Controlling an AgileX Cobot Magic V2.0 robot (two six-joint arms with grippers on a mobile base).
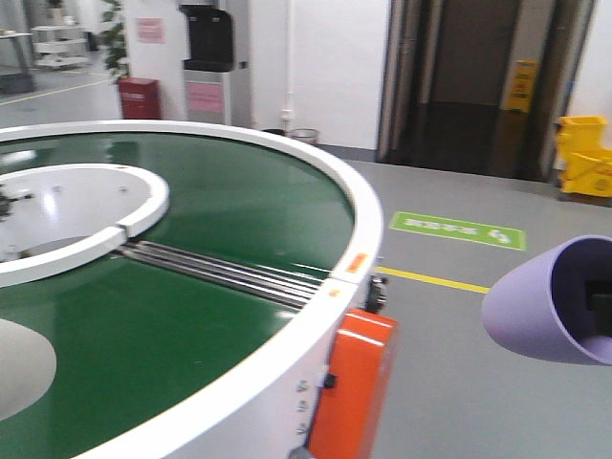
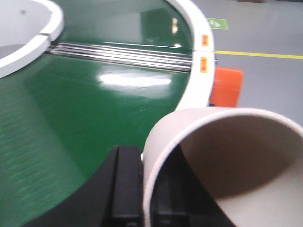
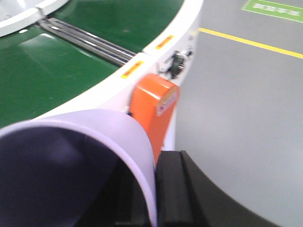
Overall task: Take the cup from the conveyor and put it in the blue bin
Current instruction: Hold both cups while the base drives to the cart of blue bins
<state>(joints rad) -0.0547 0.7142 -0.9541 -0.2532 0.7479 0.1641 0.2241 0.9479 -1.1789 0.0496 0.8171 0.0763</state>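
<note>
1. Grey floor (image 1: 459, 382) all round, marked with one yellow line (image 1: 435, 280) and one green sign (image 1: 457, 230); one yellow mop bucket (image 1: 583, 153) far off by the wall.
2. One conveyor (image 1: 191, 325): green belt between white rims, crossed by one steel roller strip (image 1: 229, 271). One orange cover (image 1: 352, 382) on its outer side, two orange labels (image 2: 204, 40) on the outer rim.
3. Two cups counted, one to each gripper: one cream cup (image 2: 246, 156) and one lilac cup (image 1: 535, 306).
4. Left gripper (image 2: 144, 189): clamped on the cream cup's wall, one black finger (image 2: 125, 189) outside the rim and the other inside. Cup lying sideways, mouth toward the wrist camera. Green belt beneath and ahead of this gripper, roller strip well beyond it, orange cover ahead and to its right. This cup does not touch the belt.
5. Right gripper (image 3: 151, 189): pinched on the lilac cup's wall in the same way, one black finger (image 3: 173, 189) outside and the other inside. Cup held in the air over the floor, outside the white rim, apart from the conveyor. Orange cover just ahead of this gripper, belt farther ahead and to its left.
</note>
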